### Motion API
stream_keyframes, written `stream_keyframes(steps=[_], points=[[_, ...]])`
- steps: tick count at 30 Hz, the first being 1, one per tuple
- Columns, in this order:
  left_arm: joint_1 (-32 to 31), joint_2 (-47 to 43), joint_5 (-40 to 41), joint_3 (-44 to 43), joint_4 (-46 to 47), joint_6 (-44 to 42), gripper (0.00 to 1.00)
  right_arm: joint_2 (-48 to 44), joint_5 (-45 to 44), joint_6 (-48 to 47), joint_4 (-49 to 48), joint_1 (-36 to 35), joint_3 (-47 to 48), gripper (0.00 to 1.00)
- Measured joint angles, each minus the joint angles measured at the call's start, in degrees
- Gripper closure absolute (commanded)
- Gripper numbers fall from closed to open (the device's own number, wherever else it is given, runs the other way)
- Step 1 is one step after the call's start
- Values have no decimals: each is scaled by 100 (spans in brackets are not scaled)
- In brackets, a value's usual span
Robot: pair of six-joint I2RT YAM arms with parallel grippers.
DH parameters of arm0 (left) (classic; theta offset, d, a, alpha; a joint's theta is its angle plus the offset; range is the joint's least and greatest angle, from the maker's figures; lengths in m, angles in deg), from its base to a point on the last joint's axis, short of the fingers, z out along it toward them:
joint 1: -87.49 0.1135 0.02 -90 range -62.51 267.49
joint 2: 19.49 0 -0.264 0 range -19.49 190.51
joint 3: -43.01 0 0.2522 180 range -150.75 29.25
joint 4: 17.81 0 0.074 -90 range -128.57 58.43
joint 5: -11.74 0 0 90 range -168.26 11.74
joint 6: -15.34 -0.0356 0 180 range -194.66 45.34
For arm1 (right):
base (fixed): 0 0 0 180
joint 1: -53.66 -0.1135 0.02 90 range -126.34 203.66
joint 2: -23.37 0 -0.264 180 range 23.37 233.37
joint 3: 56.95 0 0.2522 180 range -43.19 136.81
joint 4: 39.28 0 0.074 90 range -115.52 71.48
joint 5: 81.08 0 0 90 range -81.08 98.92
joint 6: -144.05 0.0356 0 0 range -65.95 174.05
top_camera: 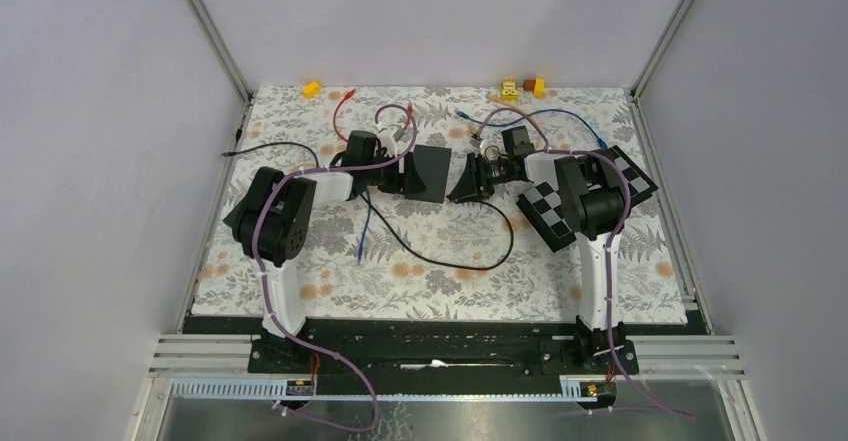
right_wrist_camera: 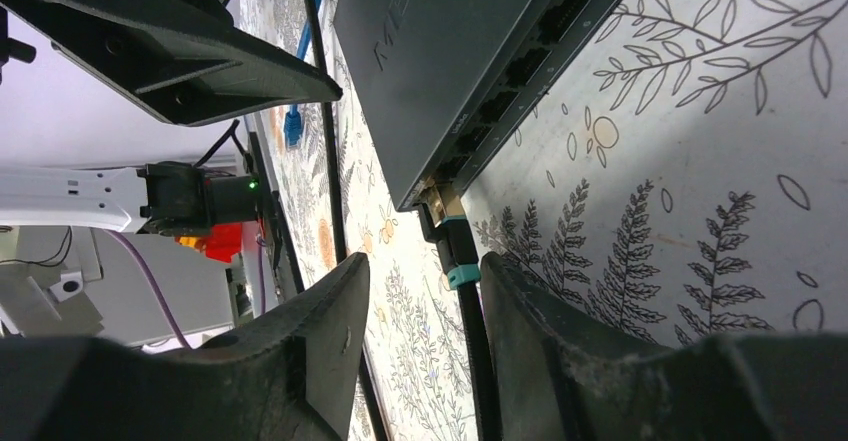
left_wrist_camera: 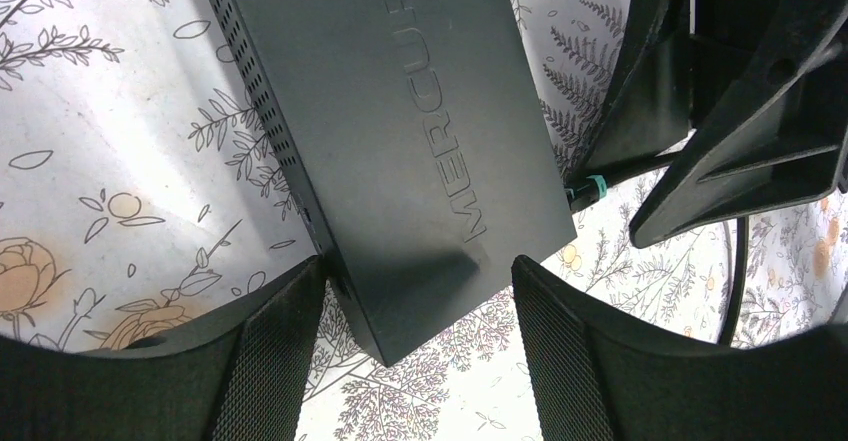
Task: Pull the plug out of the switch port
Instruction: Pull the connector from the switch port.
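Note:
The black switch (top_camera: 427,171) lies mid-table on the floral mat. In the left wrist view its near corner (left_wrist_camera: 400,161) sits between the fingers of my left gripper (left_wrist_camera: 418,266). The left pad (left_wrist_camera: 270,361) is against the switch's side. The right pad (left_wrist_camera: 560,351) is against it too, so the gripper is closed on it. The black plug (right_wrist_camera: 445,223), with a teal band, is seated in the end port of the switch (right_wrist_camera: 470,51). My right gripper (right_wrist_camera: 425,261) straddles the cable just behind the plug. The cable lies along the right finger (right_wrist_camera: 540,331), with a gap on the other side, so the gripper is open.
The plug's black cable (top_camera: 480,261) loops toward the near side. Red (top_camera: 343,106) and blue (top_camera: 575,121) patch cables and yellow blocks (top_camera: 311,89) lie at the back. A checkerboard plate (top_camera: 545,216) sits beside the right arm. The two grippers (left_wrist_camera: 750,141) are close together.

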Motion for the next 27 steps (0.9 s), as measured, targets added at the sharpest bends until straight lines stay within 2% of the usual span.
stream_keyframes(steps=[10, 27], points=[[0, 39, -44, 11, 129, 68, 30, 2, 20, 658, -868, 0, -356, 53], [4, 81, -125, 72, 354, 70, 28, 136, 85, 942, -1141, 0, -350, 58]])
